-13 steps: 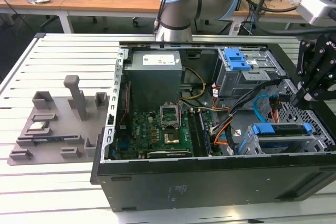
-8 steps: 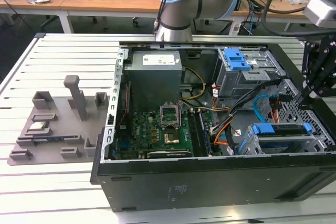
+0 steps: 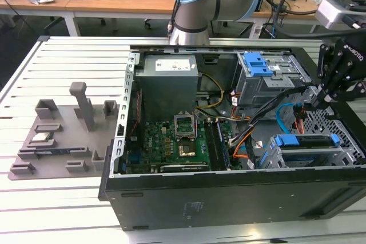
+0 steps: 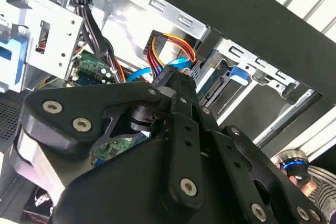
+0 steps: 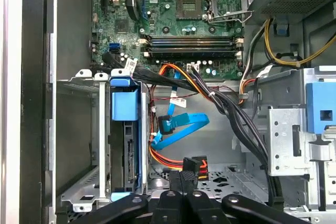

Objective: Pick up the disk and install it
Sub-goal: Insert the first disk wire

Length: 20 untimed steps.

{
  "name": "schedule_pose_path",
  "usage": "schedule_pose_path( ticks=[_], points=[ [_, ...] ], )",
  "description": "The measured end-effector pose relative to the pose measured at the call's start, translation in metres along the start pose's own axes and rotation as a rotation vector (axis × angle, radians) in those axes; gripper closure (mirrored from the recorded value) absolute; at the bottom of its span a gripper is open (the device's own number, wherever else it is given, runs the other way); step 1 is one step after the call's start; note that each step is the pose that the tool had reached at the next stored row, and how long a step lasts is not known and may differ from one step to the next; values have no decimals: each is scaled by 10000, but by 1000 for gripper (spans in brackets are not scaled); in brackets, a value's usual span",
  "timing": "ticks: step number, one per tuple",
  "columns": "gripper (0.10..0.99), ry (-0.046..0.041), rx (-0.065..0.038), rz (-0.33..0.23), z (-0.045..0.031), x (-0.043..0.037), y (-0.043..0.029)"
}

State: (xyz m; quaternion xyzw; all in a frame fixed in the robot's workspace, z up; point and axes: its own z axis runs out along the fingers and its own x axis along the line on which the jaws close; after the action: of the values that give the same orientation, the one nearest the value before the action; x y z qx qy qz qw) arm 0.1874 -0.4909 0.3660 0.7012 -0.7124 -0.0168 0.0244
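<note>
Watching from the side here. The disk looks like it's already slid into the metal drive cage at the corner of the open computer case that's lying on the slatted surface. In the first wrist view you see it edge-on, its blue bracket sticking out of the cage.

The gripper is down inside the case, just beside that cage. Its fingers are pressed together with no gap, and a black connector with red and orange wires sits right at the tips. I can't tell if it's pinched or just touching.

My guess is the picking up is done and this is the seating/cabling end of the install. Anything in there needs a careful touch, since the cables crowd that pocket.
</note>
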Motion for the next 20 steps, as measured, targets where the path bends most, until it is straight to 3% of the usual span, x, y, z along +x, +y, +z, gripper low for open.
schedule_pose_path(
  ticks=[3, 4, 5, 7, 10, 12, 14, 20],
  points=[
    [973, 1, 0, 0, 0, 0, 0],
    [918, 1, 0, 0, 0, 0, 0],
    [918, 2, 0, 0, 0, 0, 0],
    [792, 2, 0, 0, 0, 0, 0],
    [725, 15, 0, 1, 2, -13, 2],
    [725, 76, 1, 4, 12, -115, 9],
    [725, 298, 4, 18, 62, -143, 30],
    [725, 402, 6, 23, 119, -143, 50]
  ],
)
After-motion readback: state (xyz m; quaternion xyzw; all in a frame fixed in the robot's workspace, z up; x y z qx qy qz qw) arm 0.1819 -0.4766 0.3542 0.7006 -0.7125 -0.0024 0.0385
